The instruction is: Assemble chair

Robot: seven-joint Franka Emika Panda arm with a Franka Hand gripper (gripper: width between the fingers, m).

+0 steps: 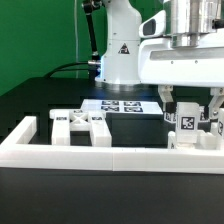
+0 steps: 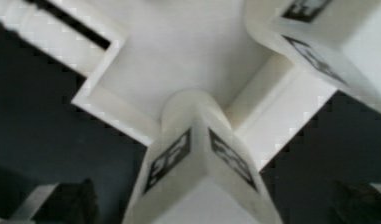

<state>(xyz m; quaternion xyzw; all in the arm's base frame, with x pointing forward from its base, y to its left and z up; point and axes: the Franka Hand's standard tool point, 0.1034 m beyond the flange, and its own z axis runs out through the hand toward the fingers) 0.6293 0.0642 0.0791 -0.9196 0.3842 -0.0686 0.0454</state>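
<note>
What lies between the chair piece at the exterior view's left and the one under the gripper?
Only bare black table separates the left-hand piece and the piece at the gripper, in the exterior view; the marker board lies behind.

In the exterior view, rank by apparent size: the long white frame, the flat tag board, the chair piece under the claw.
Largest: long white frame. Marker board and chair piece: too close to rank; piece sits nearer.
</note>
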